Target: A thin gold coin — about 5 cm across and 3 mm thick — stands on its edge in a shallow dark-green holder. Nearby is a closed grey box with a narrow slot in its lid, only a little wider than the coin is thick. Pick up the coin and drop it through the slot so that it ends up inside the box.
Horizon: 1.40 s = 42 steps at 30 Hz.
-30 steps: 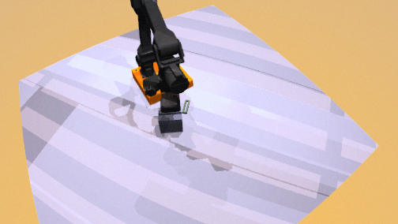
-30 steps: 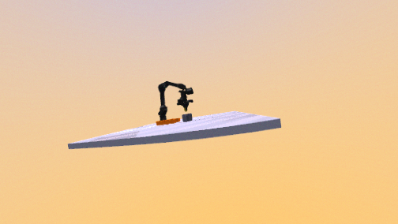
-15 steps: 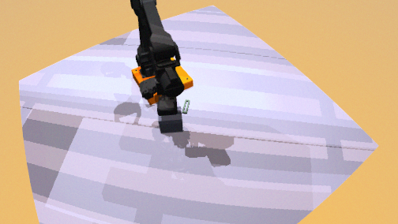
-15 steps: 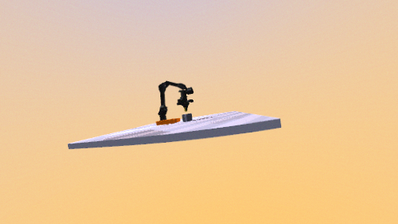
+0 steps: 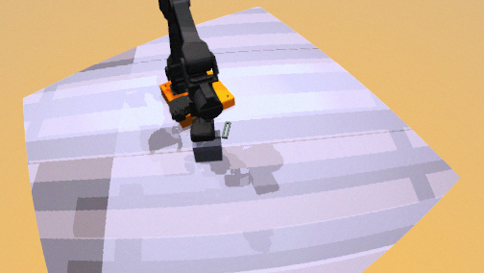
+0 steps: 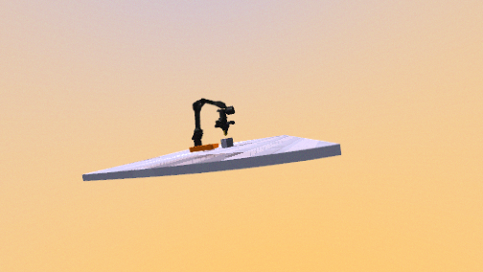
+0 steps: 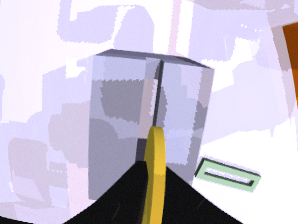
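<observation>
My gripper (image 7: 148, 171) (image 5: 203, 135) (image 6: 225, 129) is shut on the thin gold coin (image 7: 153, 189), held edge-on between the dark fingers. In the wrist view the coin's edge lines up with the narrow dark slot (image 7: 158, 92) in the lid of the grey box (image 7: 120, 123), which lies right below. In the top view the box (image 5: 208, 151) sits just under the gripper; the coin is hidden by the arm there. The box also shows in the exterior view (image 6: 226, 142). The green holder (image 7: 226, 175) (image 5: 227, 130) lies empty beside the box.
The arm's orange base plate (image 5: 223, 93) (image 6: 203, 147) (image 7: 290, 50) stands behind the box and holder. The pale striped table (image 5: 312, 144) (image 6: 268, 148) spreads around, with its edges far from the box.
</observation>
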Each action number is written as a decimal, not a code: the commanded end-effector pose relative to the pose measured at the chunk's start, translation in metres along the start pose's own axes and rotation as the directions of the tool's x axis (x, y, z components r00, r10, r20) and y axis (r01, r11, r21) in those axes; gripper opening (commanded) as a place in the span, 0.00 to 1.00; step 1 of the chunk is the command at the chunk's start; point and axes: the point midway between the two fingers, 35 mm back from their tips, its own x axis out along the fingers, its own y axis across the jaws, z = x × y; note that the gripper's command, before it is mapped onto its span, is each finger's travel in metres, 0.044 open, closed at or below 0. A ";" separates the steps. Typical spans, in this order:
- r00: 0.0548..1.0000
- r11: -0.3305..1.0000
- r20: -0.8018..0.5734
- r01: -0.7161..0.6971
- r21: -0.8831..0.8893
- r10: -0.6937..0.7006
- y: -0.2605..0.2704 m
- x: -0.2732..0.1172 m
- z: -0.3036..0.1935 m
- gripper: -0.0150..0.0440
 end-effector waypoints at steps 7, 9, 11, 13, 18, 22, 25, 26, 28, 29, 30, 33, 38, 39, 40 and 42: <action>1.000 1.000 0.000 -0.001 0.000 0.001 0.000 0.001 0.000 0.25; 1.000 1.000 0.000 -0.001 -0.001 0.001 0.000 0.002 0.000 0.25; 1.000 1.000 0.000 -0.001 -0.002 0.001 0.000 0.004 0.000 0.25; 1.000 1.000 0.000 -0.001 -0.003 0.001 0.000 0.004 0.001 0.25; 1.000 1.000 0.000 -0.001 -0.008 0.001 -0.001 0.007 0.001 0.25; 1.000 1.000 0.000 -0.001 -0.010 0.001 -0.001 0.008 0.001 0.25; 1.000 1.000 0.000 -0.001 -0.010 0.001 -0.001 0.010 0.001 0.25; 1.000 1.000 0.000 -0.001 -0.010 0.001 -0.001 0.010 0.001 0.25; 1.000 1.000 0.000 -0.001 -0.010 0.001 -0.001 0.011 0.001 0.25; 1.000 1.000 0.000 -0.001 -0.010 0.001 -0.001 0.011 0.001 0.25; 1.000 1.000 0.000 -0.001 -0.010 0.001 -0.001 0.012 0.001 0.25; 1.000 1.000 0.000 -0.001 -0.009 0.001 0.000 0.013 0.001 0.25; 1.000 1.000 0.000 -0.001 -0.007 0.001 0.000 0.016 0.001 0.25; 1.000 1.000 0.000 -0.001 -0.007 0.001 0.000 0.016 0.001 0.25; 1.000 1.000 0.000 -0.001 -0.006 0.001 0.000 0.016 0.001 0.25; 1.000 1.000 0.000 -0.001 -0.005 0.001 -0.001 0.017 0.001 0.25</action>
